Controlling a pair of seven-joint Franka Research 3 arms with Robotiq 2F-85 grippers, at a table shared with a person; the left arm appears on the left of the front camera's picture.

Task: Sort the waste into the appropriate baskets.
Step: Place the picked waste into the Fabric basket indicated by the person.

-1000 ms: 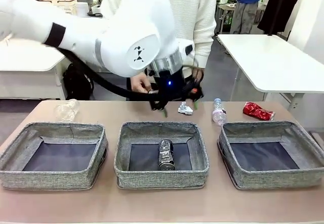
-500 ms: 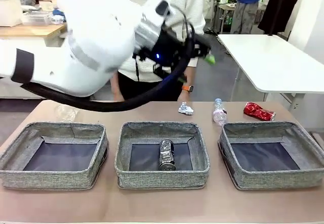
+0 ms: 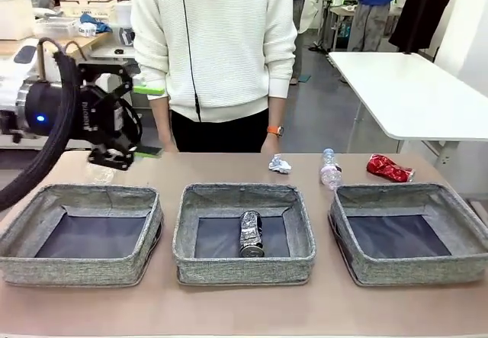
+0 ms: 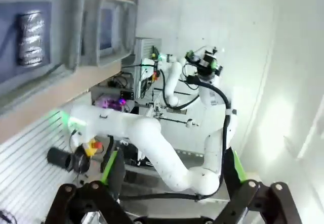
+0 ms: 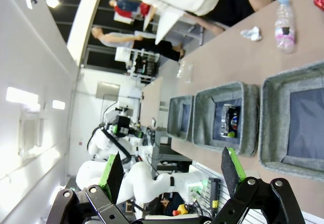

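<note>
The left gripper [image 3: 149,121], left of the middle basket [image 3: 244,266] holding the crushed dark blue-silver can [image 3: 250,233], gapes empty, like the right gripper [image 5: 172,168].

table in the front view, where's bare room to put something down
Bare: the table strip behind the middle basket, left of the paper wad; the left basket and right basket bottoms. Crowded: far right, with wad, bottle and red can.

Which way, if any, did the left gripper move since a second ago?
Yes. The left gripper swung left, from above the far wall of the middle basket to above that of the left basket.
</note>
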